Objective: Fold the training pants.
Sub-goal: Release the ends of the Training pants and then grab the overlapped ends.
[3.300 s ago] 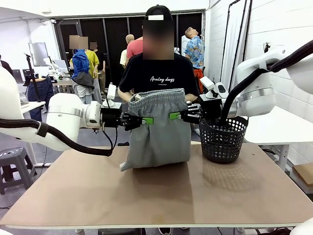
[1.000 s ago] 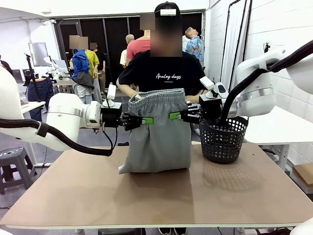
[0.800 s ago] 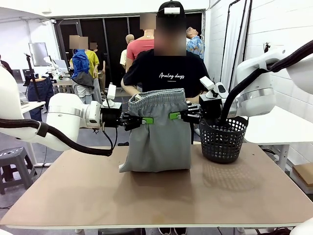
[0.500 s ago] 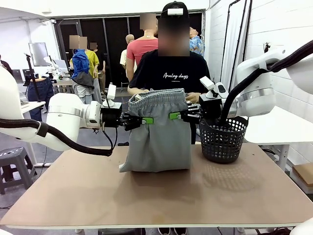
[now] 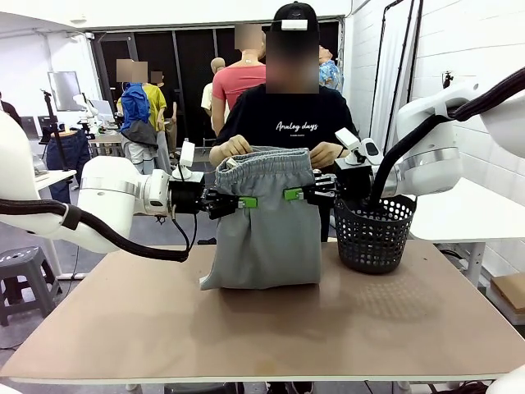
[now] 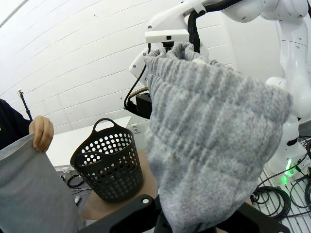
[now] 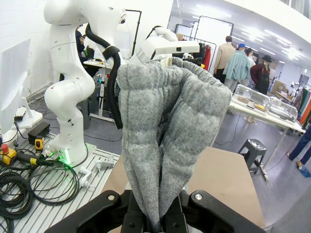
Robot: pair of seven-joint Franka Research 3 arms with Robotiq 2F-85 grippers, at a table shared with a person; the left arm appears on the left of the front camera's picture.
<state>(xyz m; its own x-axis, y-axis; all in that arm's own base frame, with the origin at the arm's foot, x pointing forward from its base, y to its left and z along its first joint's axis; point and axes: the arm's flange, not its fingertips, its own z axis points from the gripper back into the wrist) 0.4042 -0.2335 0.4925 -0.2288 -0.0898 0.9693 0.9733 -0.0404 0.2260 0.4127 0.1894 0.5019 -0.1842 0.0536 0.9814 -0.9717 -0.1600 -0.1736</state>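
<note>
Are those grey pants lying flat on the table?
No, the training pants hang upright between the left fingers and right fingers, only their bottom resting on the table.

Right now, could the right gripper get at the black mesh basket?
Probably not: the right gripper is shut on the light grey fabric training pants, though the black mesh basket stands close beneath that arm, unobstructed.

Bright, even indoor light from overhead. Soft shadow of the basket (image 5: 375,234) lies on the counter (image 5: 246,328), toward camera. Front view sharp. Wrist views bow at the edges; training pants (image 6: 209,136) near the lens go soft. Right wrist view: ceiling lights (image 7: 214,24) blown white.
</note>
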